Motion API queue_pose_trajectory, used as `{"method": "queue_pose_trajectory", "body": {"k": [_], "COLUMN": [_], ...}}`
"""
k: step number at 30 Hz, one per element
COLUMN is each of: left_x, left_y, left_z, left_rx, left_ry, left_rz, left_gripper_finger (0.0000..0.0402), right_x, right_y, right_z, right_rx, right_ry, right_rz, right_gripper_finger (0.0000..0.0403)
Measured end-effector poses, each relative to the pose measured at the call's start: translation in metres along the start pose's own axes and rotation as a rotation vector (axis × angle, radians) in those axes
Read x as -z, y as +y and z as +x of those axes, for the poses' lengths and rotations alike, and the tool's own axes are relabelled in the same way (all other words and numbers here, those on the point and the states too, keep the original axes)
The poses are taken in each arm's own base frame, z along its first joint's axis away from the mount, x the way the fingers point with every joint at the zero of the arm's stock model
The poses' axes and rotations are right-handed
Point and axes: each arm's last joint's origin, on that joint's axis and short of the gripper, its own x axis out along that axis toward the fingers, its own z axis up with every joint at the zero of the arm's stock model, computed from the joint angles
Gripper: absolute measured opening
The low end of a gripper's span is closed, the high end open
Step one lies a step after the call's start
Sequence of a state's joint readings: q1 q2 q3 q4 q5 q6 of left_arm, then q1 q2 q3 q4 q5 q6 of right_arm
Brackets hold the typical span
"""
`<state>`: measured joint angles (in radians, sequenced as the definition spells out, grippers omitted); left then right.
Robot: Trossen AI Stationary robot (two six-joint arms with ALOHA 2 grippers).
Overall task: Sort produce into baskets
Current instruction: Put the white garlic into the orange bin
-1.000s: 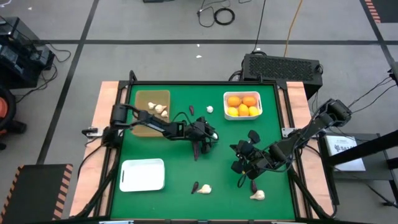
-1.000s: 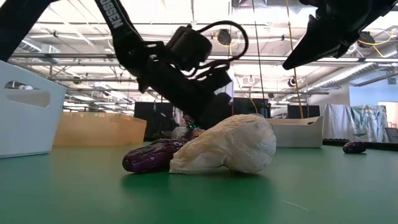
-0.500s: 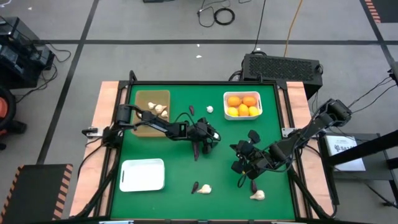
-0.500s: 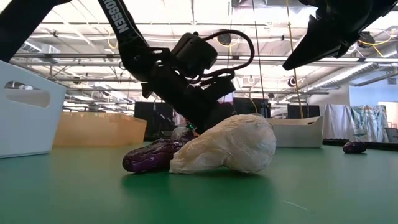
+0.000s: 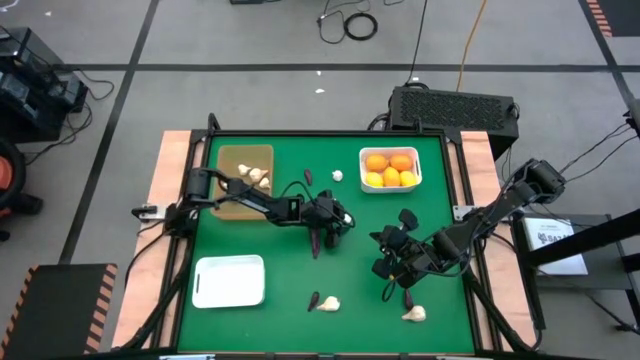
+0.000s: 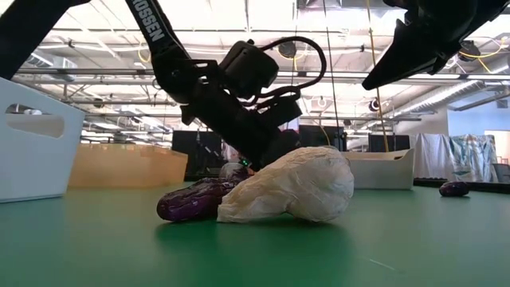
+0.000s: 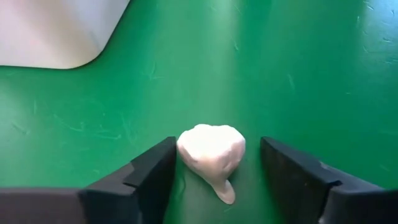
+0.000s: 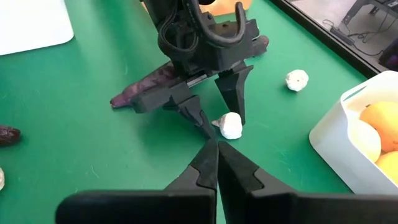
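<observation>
Left pincer (image 7: 214,171) straddling garlic bulb (image 7: 211,149), fingers apart, right pincer (image 8: 216,163) closed

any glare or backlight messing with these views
Low view: bright ceiling lights behind leave the left arm a dark silhouette, while the near garlic bulb stays clearly lit. Left wrist view: soft sheen on the green table, the garlic bulb between the left tool readable.
</observation>
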<state>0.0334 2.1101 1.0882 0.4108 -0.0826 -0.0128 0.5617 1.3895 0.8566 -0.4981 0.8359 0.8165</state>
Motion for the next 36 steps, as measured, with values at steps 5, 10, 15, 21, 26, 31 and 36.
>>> {"method": "queue_pose_trajectory", "body": {"k": [5, 10, 15, 21, 26, 31, 36], "left_x": [-0.001, -0.009, -0.027, -0.040, -0.044, -0.043, -0.031], "left_y": [0.000, -0.001, -0.004, 0.001, 0.007, 0.016, 0.030], "left_z": [0.000, -0.004, -0.025, -0.078, -0.129, -0.177, -0.215], "left_rx": [0.000, 0.004, 0.012, -0.001, -0.117, -0.303, -0.496], "left_ry": [0.003, -0.015, 0.014, 0.240, 0.413, 0.521, 0.600], "left_rz": [-0.005, -0.006, 0.003, 0.024, 0.067, 0.086, 0.066], "left_gripper_finger": [0.0194, 0.0157, 0.0131, 0.0127, 0.0126, 0.0126, 0.0126], "right_x": [0.000, 0.000, 0.000, 0.000, 0.000, 0.000, 0.000], "right_y": [0.000, 0.000, 0.000, 0.000, 0.000, 0.000, 0.000], "right_z": [0.000, 0.000, 0.000, 0.000, 0.000, 0.000, 0.000], "right_rx": [-0.001, -0.001, -0.002, -0.002, -0.001, -0.001, -0.002], "right_ry": [0.000, 0.000, -0.001, 0.000, -0.001, 0.000, 0.000], "right_rz": [0.002, 0.002, 0.005, 0.004, 0.003, 0.003, 0.005], "right_gripper_finger": [0.0000, 0.0000, 0.0000, 0.0000, 0.0000, 0.0000, 0.0000]}}
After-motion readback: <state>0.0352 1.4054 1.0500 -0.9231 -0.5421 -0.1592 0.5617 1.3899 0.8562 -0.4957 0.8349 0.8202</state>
